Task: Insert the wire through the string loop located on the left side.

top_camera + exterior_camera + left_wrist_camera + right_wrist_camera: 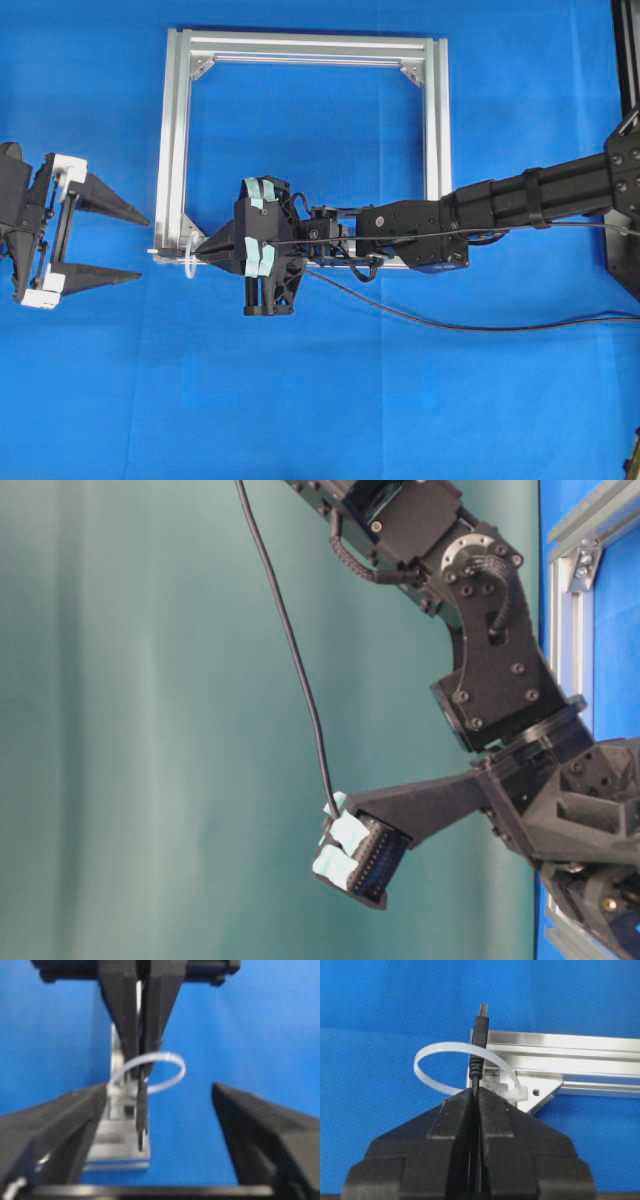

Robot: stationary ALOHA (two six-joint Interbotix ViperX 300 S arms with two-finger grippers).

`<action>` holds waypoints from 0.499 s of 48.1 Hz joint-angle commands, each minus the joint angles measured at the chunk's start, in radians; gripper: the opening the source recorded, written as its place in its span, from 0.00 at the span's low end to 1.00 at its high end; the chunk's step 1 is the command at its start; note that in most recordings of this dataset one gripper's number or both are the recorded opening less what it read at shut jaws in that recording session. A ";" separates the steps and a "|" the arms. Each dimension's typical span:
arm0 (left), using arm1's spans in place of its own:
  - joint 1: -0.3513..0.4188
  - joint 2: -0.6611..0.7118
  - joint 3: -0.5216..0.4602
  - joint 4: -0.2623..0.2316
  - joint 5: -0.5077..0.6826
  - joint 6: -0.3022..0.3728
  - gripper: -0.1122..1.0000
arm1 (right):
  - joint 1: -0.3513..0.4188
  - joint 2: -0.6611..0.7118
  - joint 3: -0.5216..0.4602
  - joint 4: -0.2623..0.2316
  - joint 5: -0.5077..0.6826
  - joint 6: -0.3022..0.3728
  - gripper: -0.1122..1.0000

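My right gripper (476, 1094) is shut on the wire (479, 1040) just behind its dark plug. The plug pokes through the string loop (440, 1049), a white tie fixed to the silver frame's lower left corner (170, 250). Overhead, the right gripper (203, 256) points left at the string loop (188, 264). My left gripper (144, 246) stands open a short way left of the frame, facing that corner. In the left wrist view the plug (142, 1120) hangs out of the string loop (172, 1060), between the left gripper's (159, 1087) spread fingers and nearer the left one, touching neither.
The silver aluminium frame (305, 45) lies flat on the blue cloth. The wire (450, 322) trails right over the cloth and along the right arm (520, 200). A black stand (627, 60) sits at the right edge. In the table-level view the wire (290, 630) hangs in front of the teal backdrop.
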 commanded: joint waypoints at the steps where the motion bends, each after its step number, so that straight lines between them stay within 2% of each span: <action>1: 0.002 -0.002 -0.025 0.003 -0.003 0.000 0.89 | 0.000 -0.023 -0.017 -0.002 -0.003 0.000 0.06; 3: 0.003 -0.002 -0.025 0.003 -0.003 0.000 0.92 | 0.000 -0.021 -0.017 -0.002 -0.003 0.000 0.06; 15: 0.011 0.006 -0.028 0.002 0.005 -0.002 0.91 | 0.002 -0.023 -0.015 -0.002 -0.003 0.000 0.06; 24: 0.009 0.101 -0.046 0.002 0.005 -0.003 0.91 | 0.002 -0.021 -0.017 -0.002 -0.003 0.000 0.06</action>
